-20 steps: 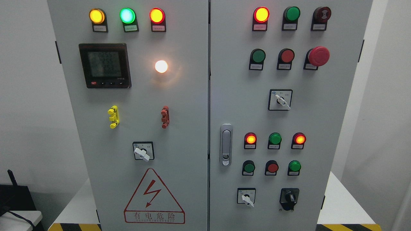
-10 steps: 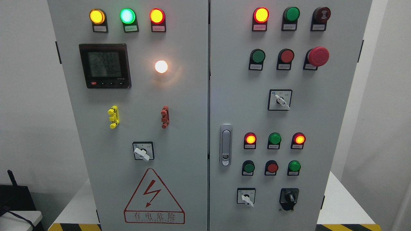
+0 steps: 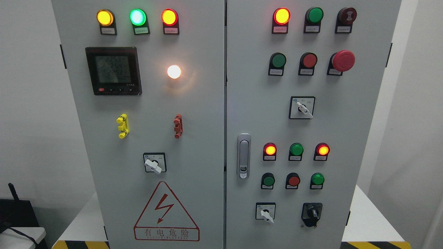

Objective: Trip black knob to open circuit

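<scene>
Black against pale grey metal, the knob (image 3: 312, 213) sits at the bottom right corner of the right-hand cabinet door (image 3: 346, 138), its short handle standing roughly upright on a dark base plate. Neither robot hand is in the head view, so I cannot tell whether either is apart or together; the reach has not yet begun, and the knob looks untouched.

To do this step well, I would bring the right robot hand in from low on the right, since the knob lies on that side. The handle is small, so a pinch across it with two or three fingers seems better than a full wrap, followed by a firm turn until it trips. Just left of it is a white selector switch (image 3: 265, 211), and above it a row of small push buttons, the nearest one green (image 3: 317, 179); the fingers should stay clear of both. The big red mushroom button (image 3: 343, 60) is well away, high on the door.

The cabinet front is flat, painted steel with many lamps lit. It stands on a white floor marked with yellow and black striped tape (image 3: 373, 245), in a room with plain white walls.
</scene>
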`<state>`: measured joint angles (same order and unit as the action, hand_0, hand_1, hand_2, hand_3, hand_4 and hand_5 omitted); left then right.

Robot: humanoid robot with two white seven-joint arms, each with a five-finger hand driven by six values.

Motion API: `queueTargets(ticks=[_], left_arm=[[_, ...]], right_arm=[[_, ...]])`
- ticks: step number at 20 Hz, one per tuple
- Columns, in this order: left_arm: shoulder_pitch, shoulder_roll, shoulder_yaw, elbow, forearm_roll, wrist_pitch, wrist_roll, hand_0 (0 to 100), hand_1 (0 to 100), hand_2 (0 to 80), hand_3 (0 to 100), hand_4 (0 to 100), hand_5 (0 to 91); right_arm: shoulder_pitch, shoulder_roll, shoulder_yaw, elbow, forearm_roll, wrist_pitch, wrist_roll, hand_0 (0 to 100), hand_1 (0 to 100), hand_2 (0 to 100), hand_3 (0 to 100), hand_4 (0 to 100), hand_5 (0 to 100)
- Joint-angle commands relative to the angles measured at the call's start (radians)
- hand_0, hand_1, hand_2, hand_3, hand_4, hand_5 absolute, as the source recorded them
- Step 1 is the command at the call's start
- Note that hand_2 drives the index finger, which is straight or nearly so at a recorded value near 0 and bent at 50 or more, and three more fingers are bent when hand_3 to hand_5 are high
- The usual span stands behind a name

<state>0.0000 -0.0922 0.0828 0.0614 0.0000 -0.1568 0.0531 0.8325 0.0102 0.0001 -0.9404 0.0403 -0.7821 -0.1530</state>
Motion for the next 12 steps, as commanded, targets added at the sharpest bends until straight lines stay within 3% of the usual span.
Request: queueTargets(ticks=[1, 4, 8, 12], left_arm=[[-0.008, 0.000, 0.000, 0.000, -0.032, 0.000, 0.001, 12, 39, 0.0, 0, 0, 0.0], [-0.008, 0.000, 0.000, 0.000, -0.034, 0.000, 0.001, 12, 39, 0.0, 0, 0, 0.0], [-0.008, 0.000, 0.000, 0.000, -0.034, 0.000, 0.001, 12, 39, 0.0, 0, 0, 0.0], [-0.008, 0.000, 0.000, 0.000, -0.034, 0.000, 0.001, 12, 39, 0.0, 0, 0, 0.0]], right_arm=[[0.096, -0.001, -0.009, -0.443, -0.005, -0.313, -0.003, 26, 33, 18, 57, 56, 63], [0.096, -0.001, -0.051, -0.544, -0.004, -0.310, 0.000, 25, 33, 22, 62, 66, 74], [0.086, 0.002, -0.109, -0.672, -0.004, -0.315, 0.001, 25, 32, 22, 66, 70, 78], [0.065, 0.007, -0.146, -0.684, -0.002, -0.318, 0.003, 25, 31, 24, 68, 73, 82]])
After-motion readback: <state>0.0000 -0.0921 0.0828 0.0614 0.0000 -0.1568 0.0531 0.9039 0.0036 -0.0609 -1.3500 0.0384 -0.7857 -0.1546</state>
